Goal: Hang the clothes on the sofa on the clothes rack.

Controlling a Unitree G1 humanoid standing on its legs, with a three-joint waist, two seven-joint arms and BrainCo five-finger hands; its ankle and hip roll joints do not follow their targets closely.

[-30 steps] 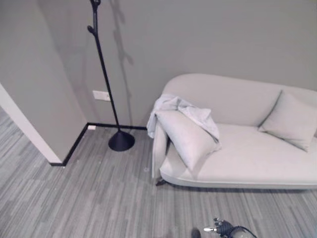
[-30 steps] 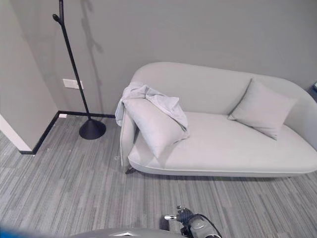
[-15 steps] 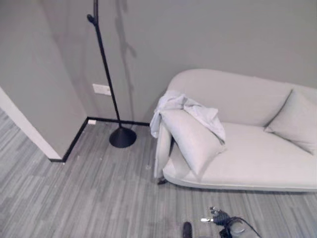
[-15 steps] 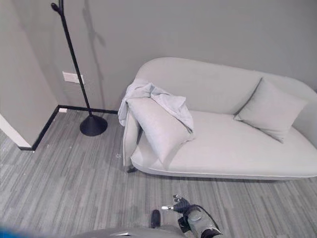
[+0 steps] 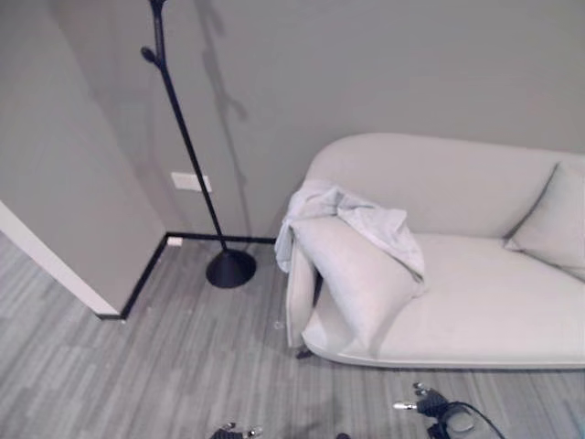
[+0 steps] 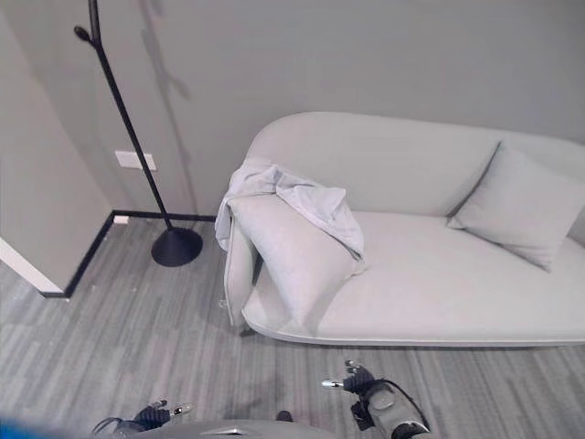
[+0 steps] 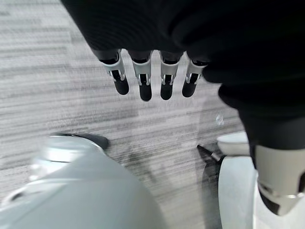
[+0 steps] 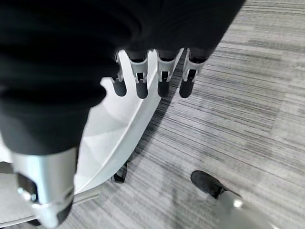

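**A:** Which step was the robot on?

**B:** By the look of it, the approach. The sofa (image 6: 430, 274) filled the right half of the head views and nothing had been picked up. The clothes rack (image 5: 187, 151), a black pole on a round base, stood in the upper left by the wall corner, just beside the sofa's left end.

**A:** And the clothes?

**B:** A pale garment (image 6: 292, 194) lay draped over the sofa's left arm, behind and partly over a large cushion (image 6: 292, 256) that leaned against that arm. A second cushion (image 6: 521, 208) sat at the far right of the seat.

**A:** How did the garment lie?

**B:** Its long axis ran from the upper left of the sofa arm down toward the lower right, along the top edge of the leaning cushion. One end hung over the outer side of the arm, toward the rack; the other trailed toward the seat.

**A:** The hands?

**B:** Both were low at the bottom edge of the head views, well apart from the sofa. The left hand (image 7: 152, 81) had its fingers straight and relaxed over bare carpet, holding nothing. The right hand (image 8: 152, 78) was the same: fingers extended, empty, with the sofa's pale base edge past them.

**A:** What did the next move call for?

**B:** Probably closing the gap to the sofa's left end, then raising a hand to the bunched cloth on top of the arm, clear of the cushion.
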